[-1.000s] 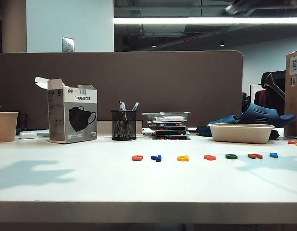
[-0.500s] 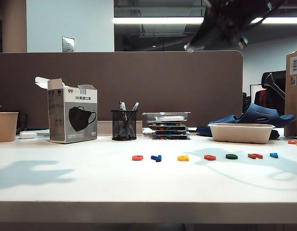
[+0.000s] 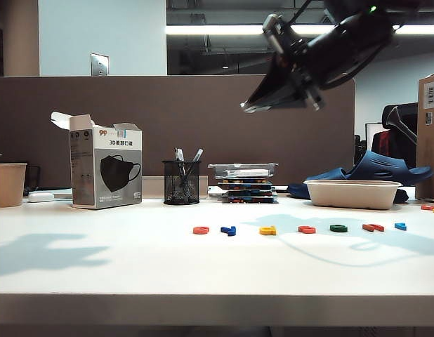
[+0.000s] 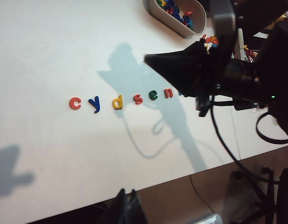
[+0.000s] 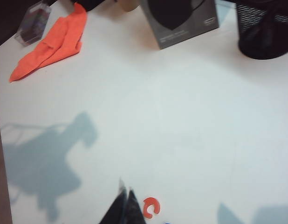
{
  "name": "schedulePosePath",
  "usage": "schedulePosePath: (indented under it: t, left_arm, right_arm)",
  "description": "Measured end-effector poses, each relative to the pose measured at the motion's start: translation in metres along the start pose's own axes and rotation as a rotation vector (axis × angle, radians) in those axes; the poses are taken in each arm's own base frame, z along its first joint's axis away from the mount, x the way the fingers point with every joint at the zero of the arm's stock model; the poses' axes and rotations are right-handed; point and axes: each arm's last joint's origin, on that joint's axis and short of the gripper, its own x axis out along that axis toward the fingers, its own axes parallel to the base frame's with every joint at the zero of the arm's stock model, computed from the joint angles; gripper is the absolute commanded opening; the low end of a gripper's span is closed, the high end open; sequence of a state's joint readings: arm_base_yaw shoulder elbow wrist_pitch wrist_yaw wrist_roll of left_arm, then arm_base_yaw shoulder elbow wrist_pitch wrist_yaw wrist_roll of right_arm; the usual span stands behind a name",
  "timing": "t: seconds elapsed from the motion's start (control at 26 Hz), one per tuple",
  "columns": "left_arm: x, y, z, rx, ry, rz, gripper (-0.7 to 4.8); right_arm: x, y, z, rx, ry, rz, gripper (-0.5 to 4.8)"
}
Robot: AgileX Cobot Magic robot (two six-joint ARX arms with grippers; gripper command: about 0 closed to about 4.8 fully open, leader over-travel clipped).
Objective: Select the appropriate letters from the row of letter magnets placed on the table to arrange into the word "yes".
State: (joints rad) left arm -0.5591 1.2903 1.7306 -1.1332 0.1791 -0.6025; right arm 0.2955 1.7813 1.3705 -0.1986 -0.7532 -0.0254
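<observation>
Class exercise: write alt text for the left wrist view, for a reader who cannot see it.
Seven letter magnets, c, y, d, s, e, n and a mostly hidden blue one, lie in a row on the white table. The right gripper, shut, hangs above the row's far end; the left gripper is shut too.

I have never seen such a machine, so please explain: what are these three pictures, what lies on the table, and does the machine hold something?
It is a robot with two arms, each ending in jaws. One camera watches the white table from the front; two sit on the wrists.

The right gripper hangs high above a row of letter magnets, c, y, d, s, e, n and a blue one; its shut jaws hold nothing. The left gripper, also shut and empty, shows only at its own camera's edge.

Behind stand a mask box, a pen cup and a tray.
</observation>
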Motion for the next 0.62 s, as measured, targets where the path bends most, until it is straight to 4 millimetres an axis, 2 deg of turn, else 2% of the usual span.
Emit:
schedulePosePath:
  t: [0.04, 0.15, 0.19, 0.42, 0.46, 0.62]
  left_arm:
    - [0.000, 0.000, 0.000, 0.000, 0.000, 0.000, -0.05]
    - [0.000, 0.000, 0.000, 0.000, 0.000, 0.000, -0.05]
    - [0.000, 0.000, 0.000, 0.000, 0.000, 0.000, -0.05]
    - [0.000, 0.000, 0.000, 0.000, 0.000, 0.000, -0.05]
    - [0.000, 0.000, 0.000, 0.000, 0.000, 0.000, -0.05]
    - [0.000, 0.000, 0.000, 0.000, 0.000, 0.000, -0.05]
  right_arm:
    - [0.004, 0.000, -0.002, -0.005, 0.007, 0.006, 0.05]
    - [0.014, 0.001, -0.006, -0.032, 0.029, 0.023, 0.97]
    - [0.018, 0.002, -0.008, -0.043, 0.037, 0.028, 1.11]
    - [0.043, 0.011, -0.019, -0.121, 0.086, 0.080, 1.26]
    - [0.047, 0.013, -0.021, -0.136, 0.093, 0.084, 1.42]
    - [0.061, 0.010, -0.032, -0.152, 0.128, 0.085, 1.50]
